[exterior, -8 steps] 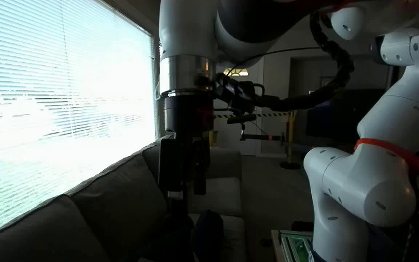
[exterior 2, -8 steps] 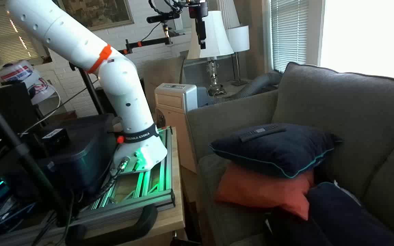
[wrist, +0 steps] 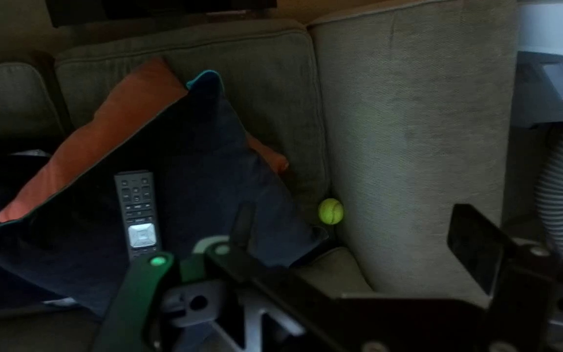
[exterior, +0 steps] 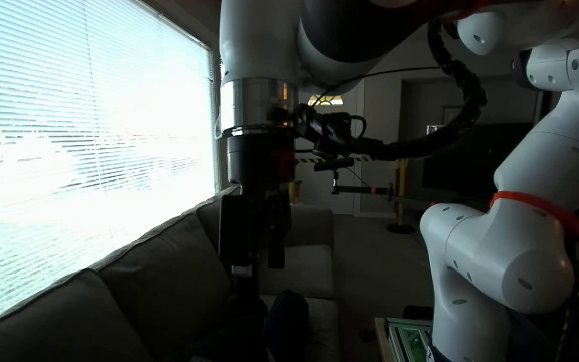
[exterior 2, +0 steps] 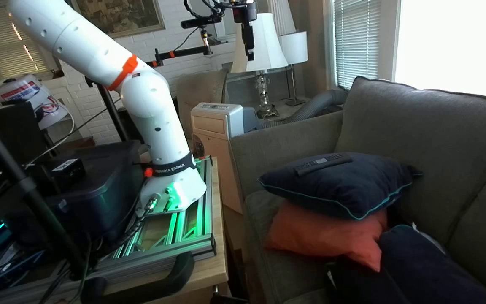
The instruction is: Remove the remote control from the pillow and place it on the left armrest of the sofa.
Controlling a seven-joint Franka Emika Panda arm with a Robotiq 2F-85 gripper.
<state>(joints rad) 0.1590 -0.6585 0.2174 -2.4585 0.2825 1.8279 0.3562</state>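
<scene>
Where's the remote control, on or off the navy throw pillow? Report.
On. In an exterior view, the remote control lies atop the navy throw pillow; the wrist view shows it there, buttons up.

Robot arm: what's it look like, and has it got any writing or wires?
The arm is mostly white, smooth and rounded, with grey oval spots, an orange band and a silver ring. Low down, a black band has white letters ending in EMIKA. A thick, bumpy black cable loops beside it. The end effector is mostly black, with two fingers and some grey parts.
</scene>
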